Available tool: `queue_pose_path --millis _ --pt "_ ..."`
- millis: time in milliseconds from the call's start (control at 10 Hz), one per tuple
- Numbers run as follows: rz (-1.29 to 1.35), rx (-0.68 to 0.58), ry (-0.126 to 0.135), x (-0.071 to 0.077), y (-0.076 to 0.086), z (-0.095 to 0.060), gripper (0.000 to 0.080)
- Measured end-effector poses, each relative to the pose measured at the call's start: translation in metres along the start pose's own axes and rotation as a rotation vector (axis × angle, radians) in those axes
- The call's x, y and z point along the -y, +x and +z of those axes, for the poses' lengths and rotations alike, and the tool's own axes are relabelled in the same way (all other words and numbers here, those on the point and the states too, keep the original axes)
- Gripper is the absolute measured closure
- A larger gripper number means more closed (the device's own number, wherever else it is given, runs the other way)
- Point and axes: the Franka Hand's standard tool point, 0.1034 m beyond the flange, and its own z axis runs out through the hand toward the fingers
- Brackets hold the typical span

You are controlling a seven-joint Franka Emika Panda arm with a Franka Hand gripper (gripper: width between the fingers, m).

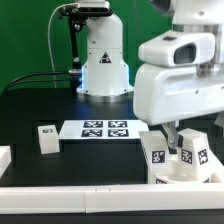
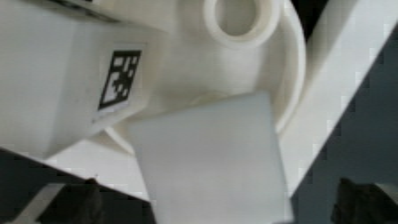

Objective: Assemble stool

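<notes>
Gripper (image 1: 178, 148) seemingly among chunky tagged legs (image 1: 157, 155), round rimmed seat disc (image 1: 188, 180), jaws open

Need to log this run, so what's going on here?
The Franka arm has its gripper lowered onto the stool parts at the exterior view's front right. Its open fingers straddle the right-hand one of two legs, both upright at the round seat disc. A third leg stands loose on the exterior view's left of the marker board. The jaws are not holding anything, and the pictures do not show whether the two legs are fixed in.
</notes>
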Motion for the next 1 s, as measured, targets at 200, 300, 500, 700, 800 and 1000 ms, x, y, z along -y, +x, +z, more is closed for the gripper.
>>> queue_pose_path --millis 200,300,500,700,800,1000 --pt "-0.002 -0.004 -0.010 0.0067 0.0020 0.0070 0.0151" --pt "0.000 -0.004 -0.010 0.0051 0.0017 0.0068 0.0244" --pt "0.023 -0.004 -0.010 0.0047 0.0015 0.0070 0.0379" --pt "0.036 -0.004 -0.009 0.0037 0.0013 0.0065 0.0462" --pt "0.183 -0.002 -0.003 0.0024 0.0024 0.0026 0.0462" --pt "0.467 -0.009 0.015 0.0030 0.0025 0.0035 0.0462"
